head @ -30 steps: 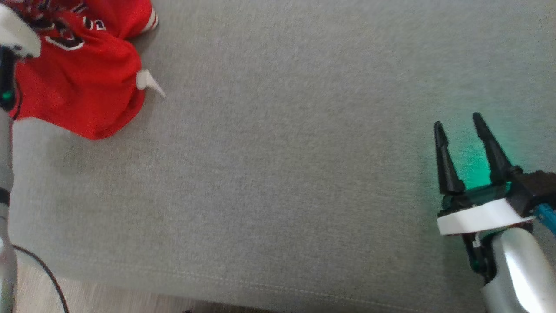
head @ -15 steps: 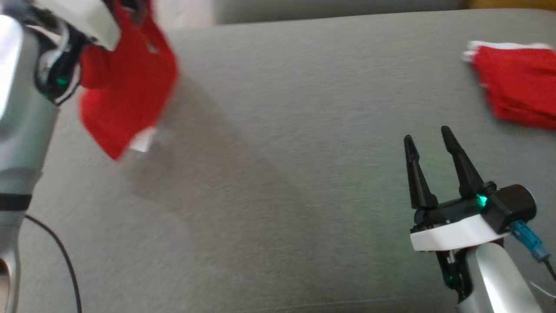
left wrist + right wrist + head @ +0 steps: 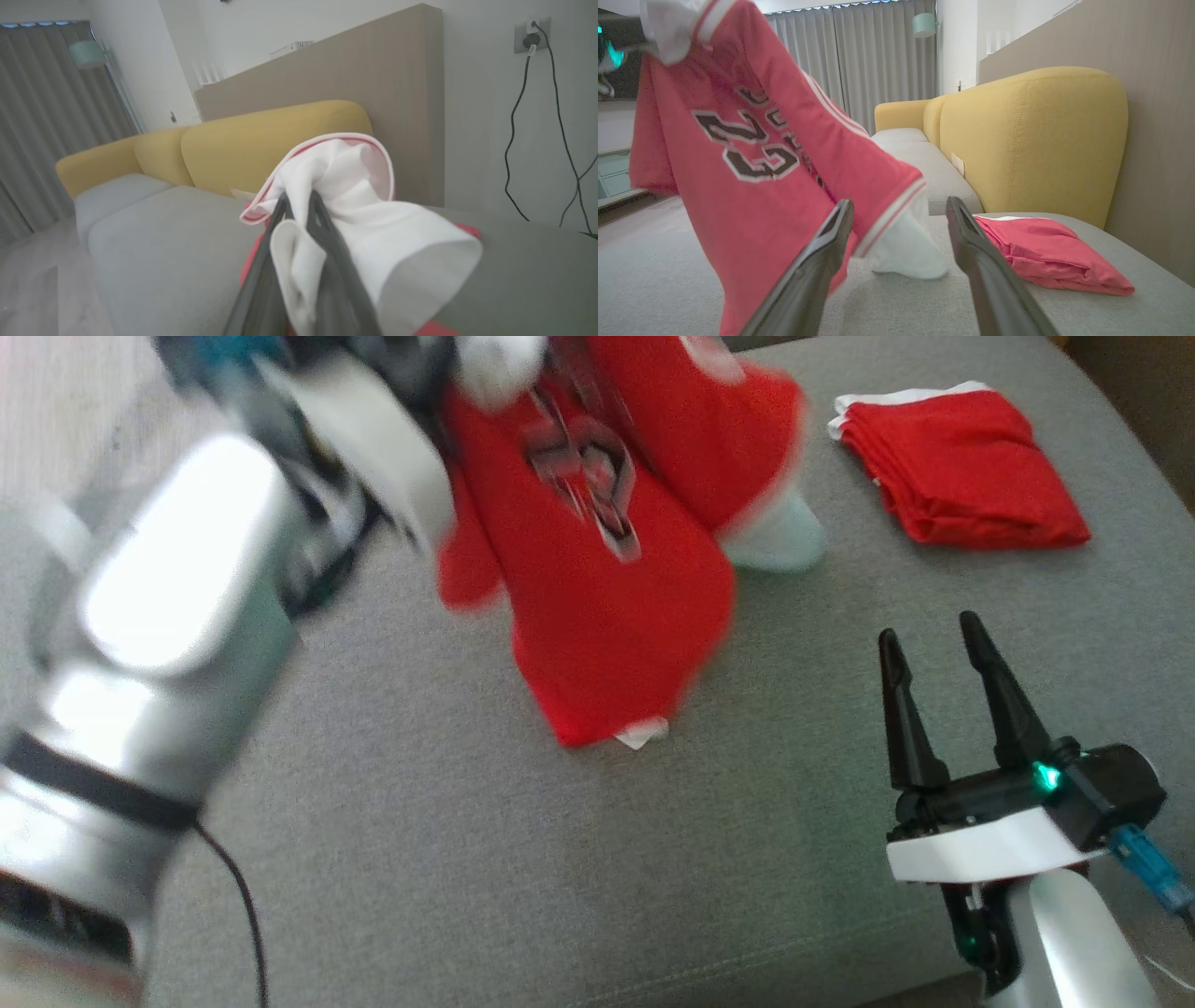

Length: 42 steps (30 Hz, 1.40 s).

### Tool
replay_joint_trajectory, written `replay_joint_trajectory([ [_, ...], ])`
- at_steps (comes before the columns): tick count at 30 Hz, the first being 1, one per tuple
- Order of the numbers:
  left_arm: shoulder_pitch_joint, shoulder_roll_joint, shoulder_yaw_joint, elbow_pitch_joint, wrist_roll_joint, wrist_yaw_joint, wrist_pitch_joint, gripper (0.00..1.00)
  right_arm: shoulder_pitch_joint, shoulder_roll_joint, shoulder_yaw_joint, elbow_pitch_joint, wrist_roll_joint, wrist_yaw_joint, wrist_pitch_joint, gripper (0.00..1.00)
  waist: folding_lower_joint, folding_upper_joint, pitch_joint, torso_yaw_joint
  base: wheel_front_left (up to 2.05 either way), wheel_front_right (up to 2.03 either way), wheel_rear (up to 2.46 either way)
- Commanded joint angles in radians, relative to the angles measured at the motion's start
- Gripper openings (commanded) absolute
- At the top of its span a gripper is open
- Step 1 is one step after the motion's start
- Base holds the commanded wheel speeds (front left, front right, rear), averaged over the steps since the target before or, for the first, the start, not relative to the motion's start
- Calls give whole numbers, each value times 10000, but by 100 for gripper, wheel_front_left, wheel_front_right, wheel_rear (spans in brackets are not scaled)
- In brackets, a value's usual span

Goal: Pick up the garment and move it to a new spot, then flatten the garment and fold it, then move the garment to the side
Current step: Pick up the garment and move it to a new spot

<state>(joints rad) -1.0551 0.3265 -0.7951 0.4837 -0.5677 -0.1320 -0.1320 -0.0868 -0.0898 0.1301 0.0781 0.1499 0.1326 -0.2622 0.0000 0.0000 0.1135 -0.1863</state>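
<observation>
The garment (image 3: 597,607) is a red jersey with black numbers and white trim. It hangs over the middle of the grey cushion (image 3: 467,859), and its lower hem touches the cushion. My left gripper (image 3: 299,205) is shut on a white sleeve of the garment (image 3: 373,205); in the head view it is high at the top, blurred and wrapped in white cloth. My right gripper (image 3: 927,627) is open at the lower right, apart from the garment. In the right wrist view the garment (image 3: 752,186) hangs just ahead and left of the right gripper (image 3: 899,203).
A folded red garment (image 3: 962,467) lies at the far right of the cushion, also seen ahead of the right fingers as a folded red stack (image 3: 1045,256). A yellow sofa back (image 3: 1031,140) rises behind it. A black cable (image 3: 233,896) trails by my left arm.
The head camera has shifted. My left gripper has lifted the garment off the cushion's left end and swung it right, toward the middle. The right gripper has stayed open.
</observation>
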Motion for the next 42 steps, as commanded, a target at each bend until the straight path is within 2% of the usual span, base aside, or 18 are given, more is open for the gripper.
replay_joint_trajectory([
  [1,191,249,163,-88,2,14,-322,0,-202,61,134,-424,-1,-19,4,100,0,0,146,89,0,0,0],
  [6,2501,-544,-499,434,-771,14,-939,0,-208,95,39,-429,-47,-19,4,100,0,0,362,398,0,0,0],
  [11,4213,-1073,-1601,1270,-540,14,-1208,0,-186,4,46,-356,-81,-19,4,100,0,0,353,838,0,0,0],
  [14,4936,-1508,-1842,1551,-797,14,-1266,0,-164,-88,69,-277,-96,-19,4,100,0,0,248,1093,0,0,0],
  [15,5099,-1622,-1790,1573,-897,14,-1277,100,-155,-105,65,-260,-93,-19,4,100,0,0,204,1181,0,0,0],
  [18,5466,-1844,-1366,1175,-733,138,-1291,100,-87,-150,114,-190,-78,-19,4,100,0,0,8,1434,0,0,0],
  [23,6599,-1895,11,-544,-291,652,-1295,100,164,-141,192,-14,-1,-19,4,100,0,0,-533,1831,0,0,0],
  [30,8539,-1621,2674,-3252,1037,2024,-1296,100,683,-17,136,304,70,-19,4,100,0,0,-1364,2396,0,0,0],
  [35,9924,-1790,4513,-4260,1817,2224,-1296,100,1058,129,-148,471,72,-19,4,100,0,0,-1748,2743,0,0,0],
  [36,9924,-1790,4513,-4260,1817,2224,-1296,100,1058,129,-148,471,72,-19,4,100,0,0,-1748,2743,0,0,0],
  [39,10673,-1931,5406,-4532,2404,2304,-1297,100,1277,209,-277,674,132,-19,4,100,0,0,-1919,2861,0,0,0],
  [42,11347,-2024,6015,-4758,3065,2205,-1297,100,1500,270,-394,872,154,-19,4,100,0,0,-2064,2951,0,0,0],
])
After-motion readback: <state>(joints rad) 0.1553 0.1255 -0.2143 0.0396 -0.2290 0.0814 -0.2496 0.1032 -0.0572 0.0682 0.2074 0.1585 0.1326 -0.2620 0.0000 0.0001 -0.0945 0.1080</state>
